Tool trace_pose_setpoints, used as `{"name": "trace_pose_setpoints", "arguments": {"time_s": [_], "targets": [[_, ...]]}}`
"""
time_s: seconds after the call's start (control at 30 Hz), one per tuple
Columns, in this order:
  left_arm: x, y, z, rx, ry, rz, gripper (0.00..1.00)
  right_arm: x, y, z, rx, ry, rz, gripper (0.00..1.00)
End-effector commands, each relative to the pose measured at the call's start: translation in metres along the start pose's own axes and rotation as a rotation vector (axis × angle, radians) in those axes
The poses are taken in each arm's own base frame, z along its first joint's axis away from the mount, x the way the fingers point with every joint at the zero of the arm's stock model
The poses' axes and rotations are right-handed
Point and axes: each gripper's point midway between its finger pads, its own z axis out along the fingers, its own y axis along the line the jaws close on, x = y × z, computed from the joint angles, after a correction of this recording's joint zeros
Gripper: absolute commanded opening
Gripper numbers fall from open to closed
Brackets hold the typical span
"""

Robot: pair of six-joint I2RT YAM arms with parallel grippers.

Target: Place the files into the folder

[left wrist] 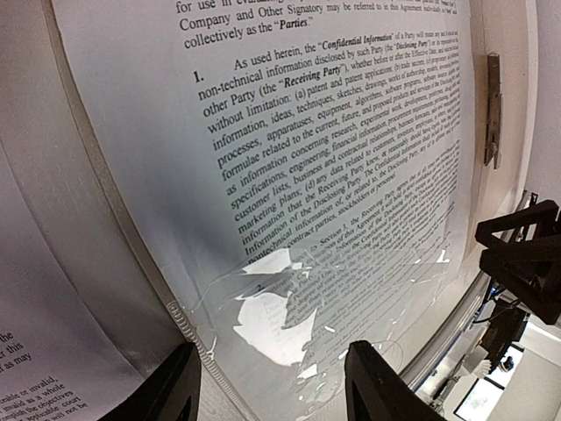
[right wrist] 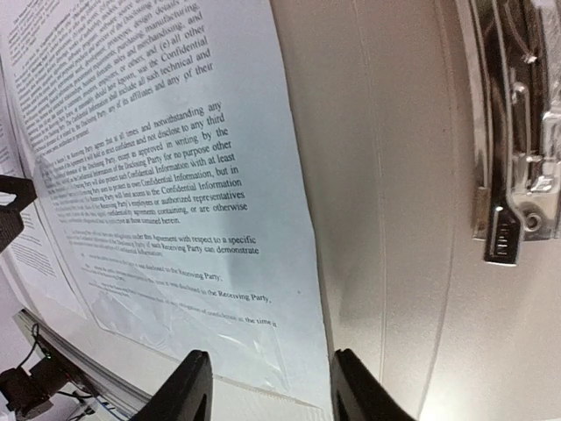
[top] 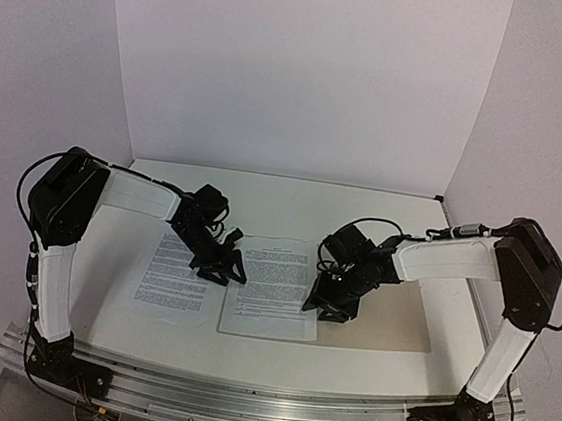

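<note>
Two white printed files lie flat side by side: one point(top: 178, 280) on the bare table, the other point(top: 273, 290) on the left part of the open tan folder point(top: 391, 315). My left gripper point(top: 221, 265) hangs open low over the left edge of the right-hand sheet point(left wrist: 333, 149), whose lower end shows crinkled clear plastic point(left wrist: 289, 311). My right gripper point(top: 327, 301) is open just above that sheet's right edge point(right wrist: 175, 175), beside bare folder card point(right wrist: 394, 219). Nothing sits between either pair of fingers point(left wrist: 273, 386) point(right wrist: 267, 390).
A metal fastener strip point(right wrist: 513, 175) point(left wrist: 493, 110) lies on the folder right of the sheet. The white table point(top: 263, 194) runs back to white walls. An aluminium rail point(top: 241, 397) lines the near edge. The other sheet's corner point(left wrist: 17, 351) shows at the lower left.
</note>
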Motion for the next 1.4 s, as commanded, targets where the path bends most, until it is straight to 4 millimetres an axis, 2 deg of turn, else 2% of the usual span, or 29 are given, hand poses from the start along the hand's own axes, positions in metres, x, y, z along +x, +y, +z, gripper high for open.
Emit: {"name": "trace_pose_setpoints", "arguments": {"time_s": [0.0,0.1,0.3,0.37,0.47,0.53,0.63,0.73,0.83,0.93,1.1,1.2,1.37], "targets": [[0.004,0.009,-0.011,-0.086,-0.013,0.028,0.57,-0.013,0.010,-0.042,0.062,-0.084,-0.079,0.52],[-0.001,0.002,-0.021,-0.088,-0.038,0.065,0.57,-0.020,0.006,-0.059,0.086,-0.122,-0.093,0.53],[-0.013,-0.021,-0.048,-0.081,-0.083,0.197,0.58,-0.036,-0.023,-0.075,0.083,-0.133,-0.025,0.41],[-0.019,-0.030,-0.056,-0.074,-0.103,0.261,0.58,-0.043,-0.031,-0.077,0.075,-0.135,-0.009,0.39],[-0.039,-0.051,-0.069,-0.066,-0.156,0.406,0.59,-0.048,-0.029,-0.072,-0.009,-0.108,-0.013,0.36],[-0.051,-0.069,-0.068,-0.075,-0.186,0.511,0.60,-0.052,-0.030,-0.067,-0.075,-0.086,-0.008,0.36],[-0.065,-0.102,-0.049,-0.091,-0.205,0.656,0.61,-0.057,-0.041,-0.061,-0.087,-0.079,-0.016,0.36],[-0.072,-0.132,-0.023,-0.048,-0.210,0.709,0.61,-0.058,-0.043,-0.054,-0.099,-0.063,-0.045,0.34],[-0.080,-0.148,0.008,-0.002,-0.205,0.689,0.60,-0.059,-0.043,-0.047,-0.127,-0.038,-0.063,0.27],[-0.089,-0.160,0.027,0.026,-0.218,0.657,0.60,-0.060,-0.045,-0.044,-0.146,-0.023,-0.077,0.25],[-0.095,-0.164,0.060,0.011,-0.211,0.644,0.58,-0.062,-0.041,-0.038,-0.196,0.027,-0.116,0.22],[-0.101,-0.170,0.063,0.001,-0.234,0.657,0.57,-0.065,-0.038,-0.036,-0.197,0.025,-0.142,0.18],[-0.096,-0.159,0.074,-0.049,-0.214,0.644,0.55,-0.068,-0.047,-0.029,-0.154,0.018,-0.162,0.15]]}}
